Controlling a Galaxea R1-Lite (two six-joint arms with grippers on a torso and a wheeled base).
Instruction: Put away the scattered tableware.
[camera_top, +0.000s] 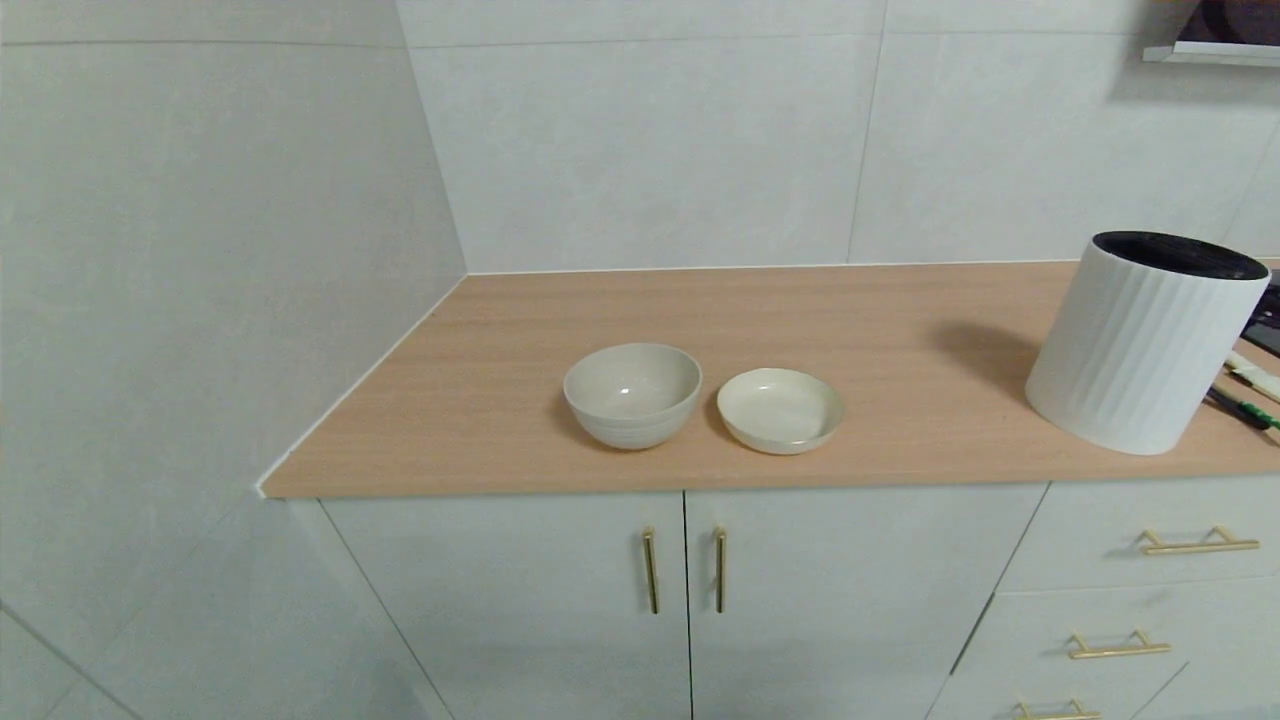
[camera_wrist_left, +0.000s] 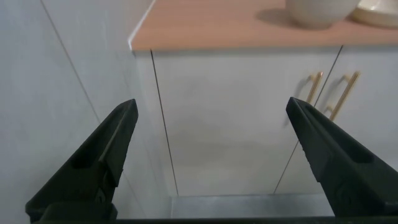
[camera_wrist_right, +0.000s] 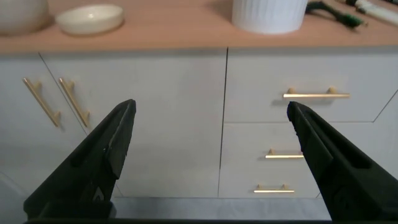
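Two wrist views: left tool (camera_wrist_left: 210, 109), right tool (camera_wrist_right: 210, 107) gape (head view: bowl (camera_top: 632, 393) beside dish (camera_top: 780, 409))

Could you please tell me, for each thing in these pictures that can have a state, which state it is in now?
bowl: upright, empty.
shallow dish: upright, empty.
white ribbed container: upright; dark top, lid or opening unclear.
cupboard doors: shut.
drawers: shut.
left hand: open, holding nothing.
right hand: open, holding nothing.
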